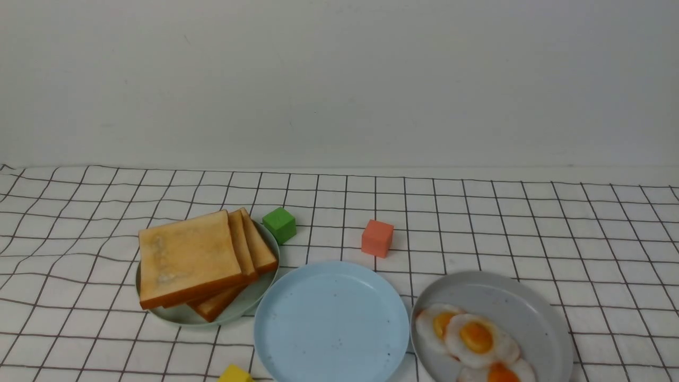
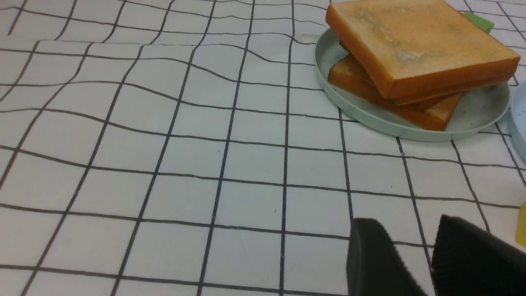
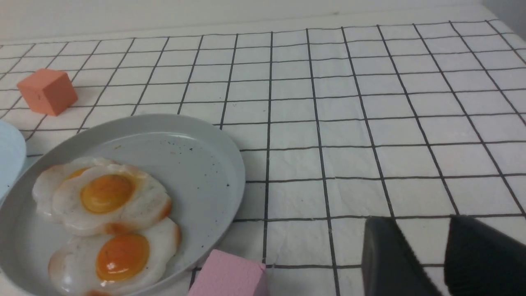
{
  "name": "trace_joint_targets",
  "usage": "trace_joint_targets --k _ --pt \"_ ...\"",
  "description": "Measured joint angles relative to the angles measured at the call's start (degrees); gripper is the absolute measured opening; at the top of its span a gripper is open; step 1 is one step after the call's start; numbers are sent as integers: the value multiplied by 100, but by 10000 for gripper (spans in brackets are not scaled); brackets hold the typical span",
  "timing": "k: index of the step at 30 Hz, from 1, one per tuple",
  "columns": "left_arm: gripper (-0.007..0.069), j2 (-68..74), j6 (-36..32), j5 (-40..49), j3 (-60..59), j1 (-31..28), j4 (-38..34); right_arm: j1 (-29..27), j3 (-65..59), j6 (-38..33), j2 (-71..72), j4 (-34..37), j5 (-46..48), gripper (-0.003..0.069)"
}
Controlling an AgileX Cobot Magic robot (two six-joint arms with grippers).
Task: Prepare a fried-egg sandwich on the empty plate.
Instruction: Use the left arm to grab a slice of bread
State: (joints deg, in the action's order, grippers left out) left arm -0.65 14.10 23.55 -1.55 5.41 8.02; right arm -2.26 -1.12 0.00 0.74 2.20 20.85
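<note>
The left pincer (image 2: 407, 222) hangs low over the checked tabletop (image 2: 185, 164), jaws parted on nothing, well apart from the toast slices (image 2: 415, 45), golden-brown with darker crusts, stacked askew on the pale green plate (image 2: 481, 111). The right pincer (image 3: 419, 220) likewise gapes empty, near the grey plate (image 3: 197, 156) holding overlapping fried eggs (image 3: 107, 193), white with orange yolks. Between both plates sits the light blue plate (image 1: 331, 318), bare and speckled.

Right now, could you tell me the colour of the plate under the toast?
Pale green plate, best seen in left wrist view.
</note>
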Motion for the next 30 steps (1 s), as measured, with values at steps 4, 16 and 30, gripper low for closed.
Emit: trace_joint_targets --k 4,16,30 --pt "238 0 0 -310 -11 0 -36 0 -39 0 0 0 -288 241" --pt "238 0 0 -1146 -11 0 -572 0 -39 188 0 0 -1602 241" --pt "238 0 368 -2781 -25 0 -1004 0 18 2367 0 -63 -3497 241"
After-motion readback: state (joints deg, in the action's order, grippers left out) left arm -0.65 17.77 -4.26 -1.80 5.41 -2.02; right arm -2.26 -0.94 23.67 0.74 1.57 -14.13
